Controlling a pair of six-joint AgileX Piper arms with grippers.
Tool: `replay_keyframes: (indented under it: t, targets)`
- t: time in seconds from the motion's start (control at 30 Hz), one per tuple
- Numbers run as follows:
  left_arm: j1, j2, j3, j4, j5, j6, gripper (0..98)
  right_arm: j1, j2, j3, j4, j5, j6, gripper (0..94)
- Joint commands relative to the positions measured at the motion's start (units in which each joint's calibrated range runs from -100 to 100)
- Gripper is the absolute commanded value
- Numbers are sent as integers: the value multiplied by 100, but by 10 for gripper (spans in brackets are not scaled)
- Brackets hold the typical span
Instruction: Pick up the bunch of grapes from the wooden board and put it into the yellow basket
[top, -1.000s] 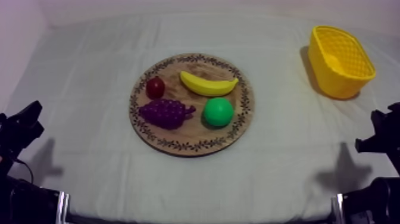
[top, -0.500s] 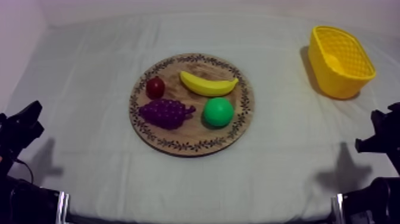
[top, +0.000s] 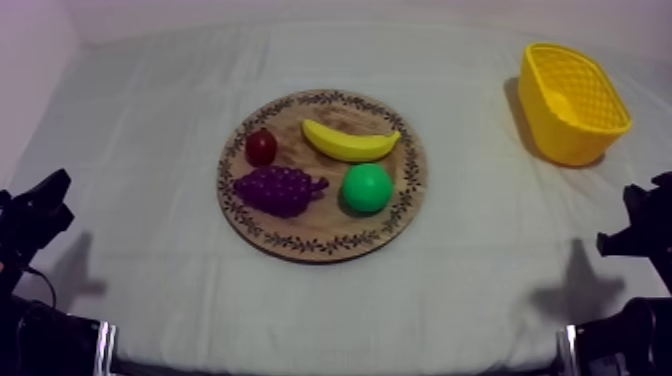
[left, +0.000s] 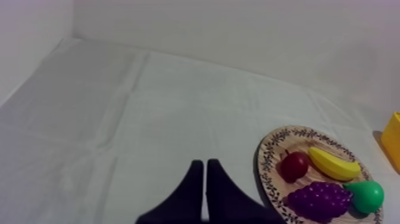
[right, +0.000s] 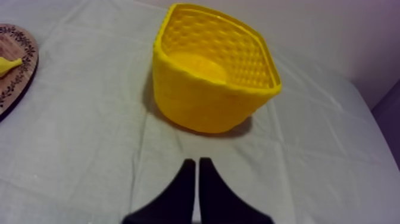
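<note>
Nothing has moved in the last second, so the pick hasn't started. Both arms are parked at the near edge. Left gripper (left: 205, 162) is clenched on nothing, fingers together in a wedge; right gripper (right: 196, 161) is the same, facing the yellow basket (top: 572, 100). Bunch of grapes (top: 280, 188) lies on the wooden board (top: 320, 245), just beside the small red fruit (top: 261, 147) and near the pear (top: 367, 187), with the banana (top: 350, 142) behind. The basket is far right, well apart from the board. My guess: whichever arm goes must open first.
</note>
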Motion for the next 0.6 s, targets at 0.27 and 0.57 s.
replay_keyframes:
  t: [0.27,0.57]
  targets:
    - [-1,0,-4,-4,-3,2,1,2,-4,1,3,-3,-9,5]
    - [-1,0,-4,-4,-3,2,1,-196,20,-7,75,-110,-2,7]
